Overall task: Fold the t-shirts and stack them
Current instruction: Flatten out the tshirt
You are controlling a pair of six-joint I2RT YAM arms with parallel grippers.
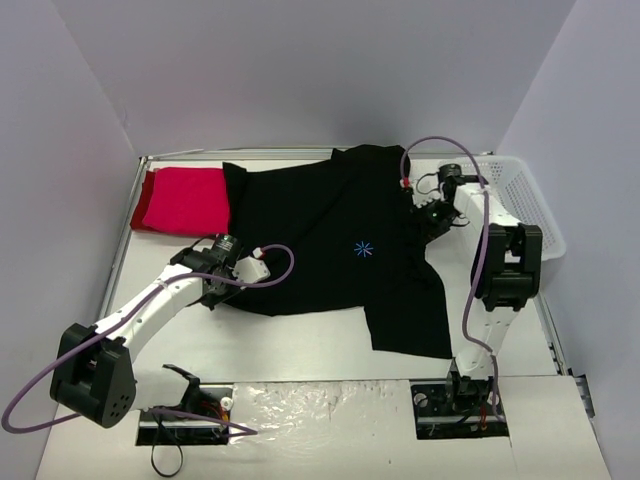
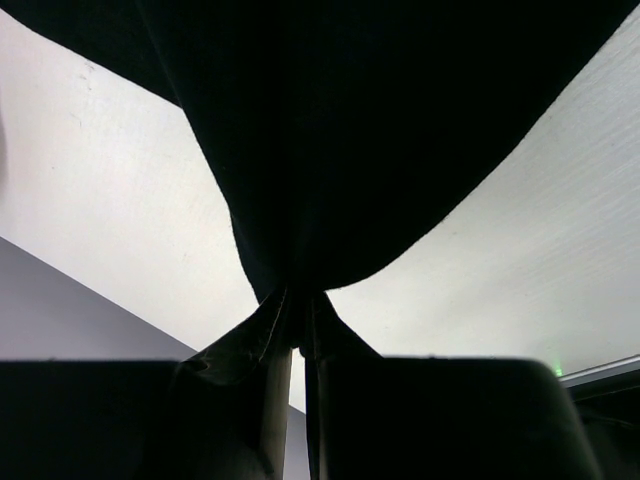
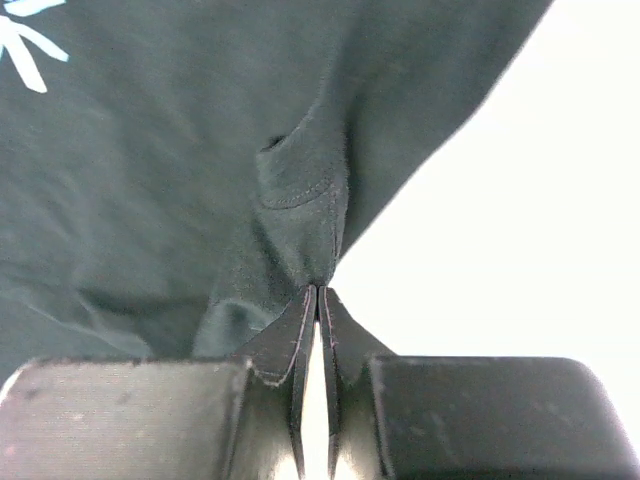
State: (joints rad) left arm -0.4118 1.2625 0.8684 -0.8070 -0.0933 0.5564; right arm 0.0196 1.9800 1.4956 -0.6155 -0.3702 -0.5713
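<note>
The left gripper [image 2: 300, 318] is seen closed on the black t-shirt [image 1: 320, 230], with a gathered pleat of its edge pinched between the dark fingers. From that pinch the cloth is drawn up and fans outward. The right gripper [image 3: 318, 300] is likewise shut on the same shirt, and a puckered fold with a stitched hem is caught at its tips. The black shirt is spread, soft and matte, across the middle of the white table [image 1: 300, 350]. It is gripped at its near-left edge and at its right edge, and a small blue starburst mark [image 1: 363, 249] is shown on it. The red t-shirt [image 1: 185, 200] is laid folded into a flat rectangle at the far left, its right side overlapped by the black one. A white mesh basket [image 1: 530, 200] is set at the far right.
</note>
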